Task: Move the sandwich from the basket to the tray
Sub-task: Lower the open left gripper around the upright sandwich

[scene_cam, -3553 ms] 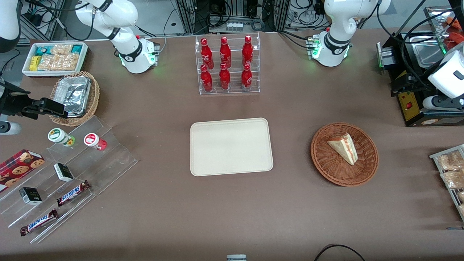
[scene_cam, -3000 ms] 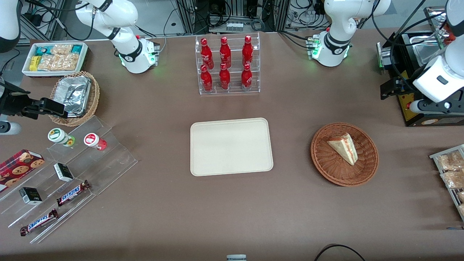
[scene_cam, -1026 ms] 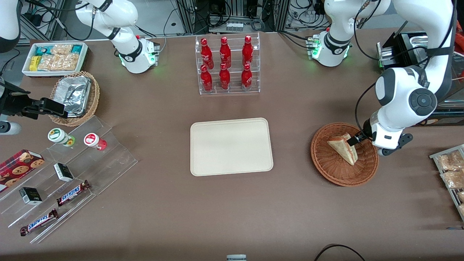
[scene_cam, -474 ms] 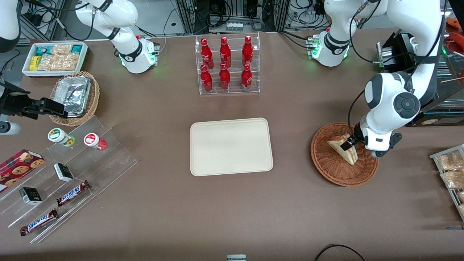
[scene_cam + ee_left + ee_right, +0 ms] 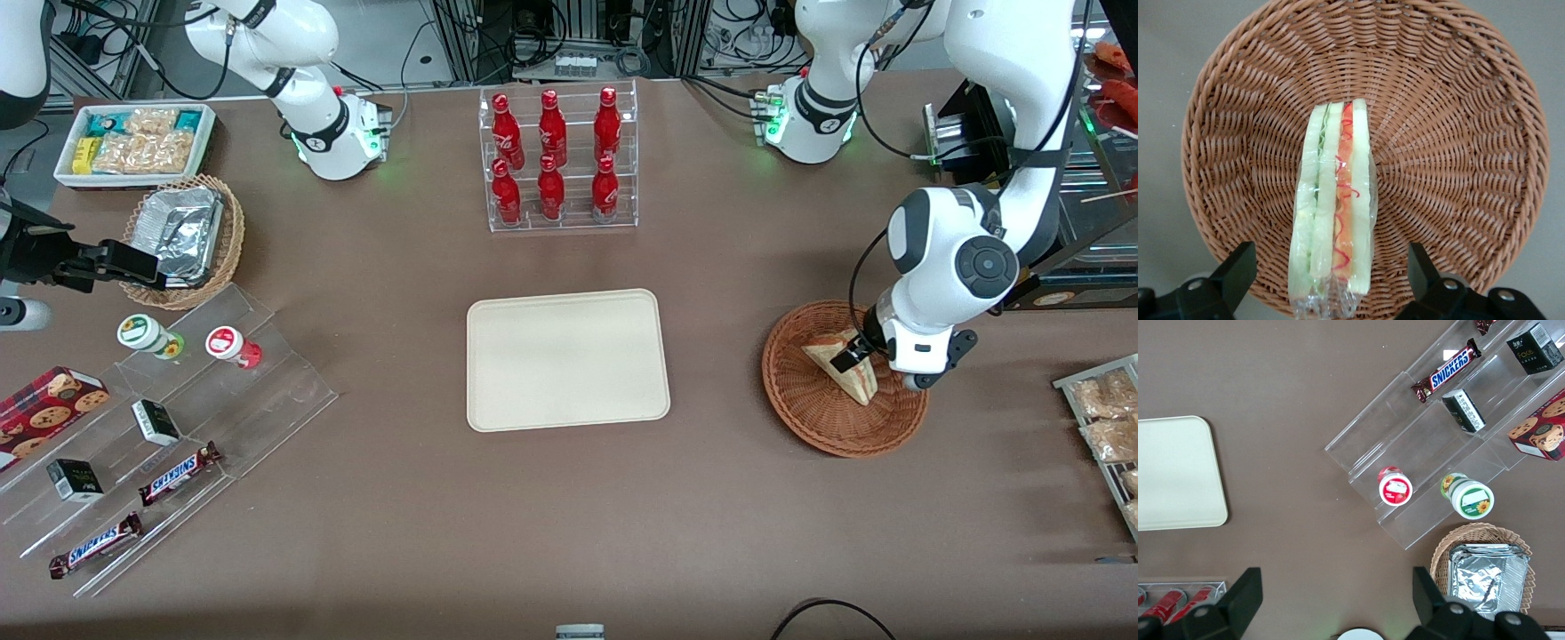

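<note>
One sandwich [image 5: 840,363], two baskets [image 5: 805,400], one tray [image 5: 566,360] on the table [image 5: 569,516]. The sandwich lies wrapped inside one basket, standing on edge. The tool [image 5: 1328,280] hangs just above it, fingers [image 5: 1238,267] spread wide on either side, gripping nothing. The tray sits bare, well apart, toward the parked arm's end.

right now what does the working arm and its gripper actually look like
The left arm is glossy white with rounded shells, dark grey joint bands and a round dark grey cap on one joint. A black cable loops along it. Its base shows a green light. The gripper, over the sandwich in the basket, has matte black, blocky, wedge-shaped fingers.
</note>
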You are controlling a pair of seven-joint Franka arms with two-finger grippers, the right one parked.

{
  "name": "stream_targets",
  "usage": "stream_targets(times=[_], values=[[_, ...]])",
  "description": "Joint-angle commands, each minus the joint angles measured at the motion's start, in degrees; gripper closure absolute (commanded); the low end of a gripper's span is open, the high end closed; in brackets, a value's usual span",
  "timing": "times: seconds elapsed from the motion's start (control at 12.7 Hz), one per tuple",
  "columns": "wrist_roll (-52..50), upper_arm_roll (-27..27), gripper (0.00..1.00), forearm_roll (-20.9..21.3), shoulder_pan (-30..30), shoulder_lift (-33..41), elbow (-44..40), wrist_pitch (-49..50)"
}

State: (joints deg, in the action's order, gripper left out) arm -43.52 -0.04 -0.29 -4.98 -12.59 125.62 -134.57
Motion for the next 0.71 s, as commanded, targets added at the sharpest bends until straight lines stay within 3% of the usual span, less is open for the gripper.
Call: stream_targets(times=[0.0,0.47,0.55,0.63], values=[[-1.5,0.0,0.00,-0.5,-0.6,-0.9,1.6,-3.0],[-1.7,0.0,0.00,-0.6,-0.7,-2.0,2.0,-3.8],[-1.8,0.0,0.07,-0.6,-0.7,-2.3,2.1,-3.8],[-1.9,0.0,0.27,-1.5,-0.7,-2.4,2.2,-3.8]])
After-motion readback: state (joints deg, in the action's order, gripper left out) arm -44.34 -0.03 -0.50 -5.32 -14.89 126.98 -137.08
